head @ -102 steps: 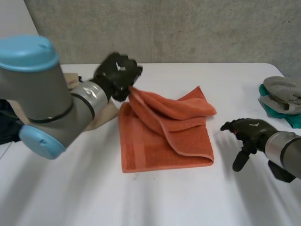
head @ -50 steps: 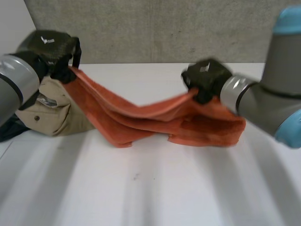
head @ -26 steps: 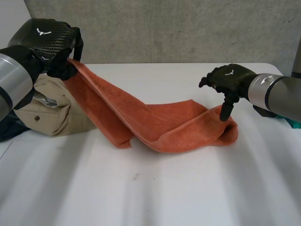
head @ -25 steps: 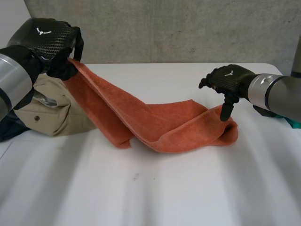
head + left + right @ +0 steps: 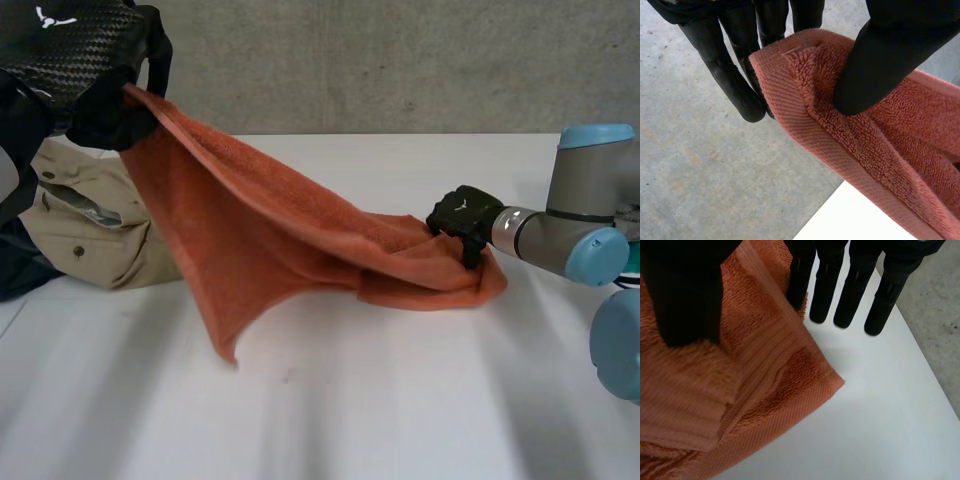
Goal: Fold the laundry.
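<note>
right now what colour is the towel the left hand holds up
Orange-red terry towel with a ribbed edge band; clearest in the left wrist view.

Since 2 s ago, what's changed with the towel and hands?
The left hand, pinching a corner throughout, rose up and to the left, pulling the orange towel out of its fold. The towel now stretches up from the table. The right hand came in, held the towel's right end a second ago, released it, and is now down on that end. The beige garment stayed put.
</note>
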Motion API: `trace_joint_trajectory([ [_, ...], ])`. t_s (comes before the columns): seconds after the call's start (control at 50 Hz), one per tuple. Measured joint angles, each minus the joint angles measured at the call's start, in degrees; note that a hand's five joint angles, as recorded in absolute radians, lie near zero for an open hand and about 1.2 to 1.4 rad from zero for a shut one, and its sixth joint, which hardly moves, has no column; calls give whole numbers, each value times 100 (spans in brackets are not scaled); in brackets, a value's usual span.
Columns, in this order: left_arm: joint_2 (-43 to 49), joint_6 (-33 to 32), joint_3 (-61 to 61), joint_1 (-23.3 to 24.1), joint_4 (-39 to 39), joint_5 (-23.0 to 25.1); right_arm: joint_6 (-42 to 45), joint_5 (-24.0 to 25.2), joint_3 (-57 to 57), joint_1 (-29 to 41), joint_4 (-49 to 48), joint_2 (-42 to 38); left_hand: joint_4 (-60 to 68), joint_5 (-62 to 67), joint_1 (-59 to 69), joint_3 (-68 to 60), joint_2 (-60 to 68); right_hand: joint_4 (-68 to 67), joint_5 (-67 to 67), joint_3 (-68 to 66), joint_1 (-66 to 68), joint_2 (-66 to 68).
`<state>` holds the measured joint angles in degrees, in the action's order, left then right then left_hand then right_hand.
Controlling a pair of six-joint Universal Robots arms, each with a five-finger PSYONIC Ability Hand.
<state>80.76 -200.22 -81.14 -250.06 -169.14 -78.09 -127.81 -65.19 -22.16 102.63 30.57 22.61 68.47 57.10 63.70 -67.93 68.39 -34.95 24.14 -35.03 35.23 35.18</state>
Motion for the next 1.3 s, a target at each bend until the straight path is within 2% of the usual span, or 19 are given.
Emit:
trace_joint_trajectory([
  [0.02, 0, 2, 4, -13, 0, 1, -30, 6, 17, -5, -18, -25, 0, 0, 0, 0, 0, -180, 169, -181, 149, 165],
  [0.06, -2, 13, 8, -63, -2, 4, -157, 32, 52, -13, -91, -81, 0, 0, 0, 0, 0, -1895, 1736, -1892, 1920, 1931],
  [0.1, 0, 21, 5, -100, -4, 7, -276, 44, 50, -14, -140, -70, 0, 0, 0, 0, 0, -3036, 2924, -3013, 2859, 3055],
  [0.18, 14, 21, -28, -173, 2, 9, -538, -14, -149, -61, -52, 284, 0, 0, 0, 0, 0, -3318, 3148, -3268, 2870, 3214],
  [0.3, 165, -33, -126, -504, 47, 22, -785, -89, -1403, -376, 469, 1830, 0, 0, 0, 0, 0, -3336, 3148, -3281, 2870, 3214],
  [0.4, 608, -267, -190, -961, 294, 41, -90, -113, -2795, -875, 844, 3344, 0, 0, 0, 0, 0, -3347, 3181, -3285, 2870, 3214],
  [0.5, 1321, -648, -175, -1246, 799, 49, 734, -210, -3617, -1148, 1407, 4081, 0, 0, 0, 0, 0, -3358, 3343, -3285, 2870, 3214],
  [0.64, 2505, -1160, 138, -1263, 1294, -5, 1395, -384, -4014, -1145, 2200, 3937, 0, 0, 0, 0, 0, -3359, 3343, -3285, 2870, 3214],
  [0.78, 3732, -1434, 1440, -1002, 1478, -397, 1348, -765, -3249, -922, 2154, 3241, 0, 0, 0, 0, 0, -3359, 3343, -3285, 2870, 3214],
  [0.84, 4044, -1443, 2351, -819, 1528, -590, 1108, -885, -2503, -772, 1764, 2953, 1, 0, 0, -11, 0, -3359, 3343, -3285, 2870, 3214],
  [0.94, 4240, -1301, 4127, -518, 1236, -789, 276, -1229, -1030, -545, 400, 2630, 5, 0, 0, -14, 9, -3360, 3343, -3299, 2870, 3214],
  [0.98, 4201, -1132, 4808, -427, 809, -857, -278, -1481, -500, -491, -528, 2597, 14, 0, 0, -17, 10, -3361, 3343, -3303, 2870, 3214],
  [1.02, 4149, -997, 5087, -397, 460, -902, -540, -1610, -351, -483, -1001, 2619, 18, 0, 0, -17, 9, -3361, 3343, -3304, 2870, 3214],
  [1.04, 4083, -857, 5273, -382, 89, -946, -856, -1763, -245, -488, -1613, 2678, 17, 0, 0, -18, 10, -3361, 3343, -3304, 2870, 3214],
  [1.1, 3889, -479, 5466, -379, -927, -1060, -1422, -2017, -294, -550, -2902, 2891, 18, 0, 0, -18, 9, -3362, 3343, -3305, 2870, 3214],
  [1.16, 3755, -264, 5342, -396, -1505, -1111, -1653, -2077, -545, -609, -3593, 3079, 19, 0, 0, -18, 9, -3363, 3343, -3305, 2870, 3214],
  [1.22, 3629, -116, 4938, -425, -1846, -1113, -1758, -1985, -993, -659, -4037, 3285, 19, 0, 0, -18, 9, -3364, 3343, -3305, 2870, 3214],
  [1.3, 3545, -36, 4302, -472, -1944, -1096, -1782, -1800, -1527, -694, -4175, 3426, 19, 0, 0, -18, 10, -3365, 3343, -3305, 2870, 3214],
])
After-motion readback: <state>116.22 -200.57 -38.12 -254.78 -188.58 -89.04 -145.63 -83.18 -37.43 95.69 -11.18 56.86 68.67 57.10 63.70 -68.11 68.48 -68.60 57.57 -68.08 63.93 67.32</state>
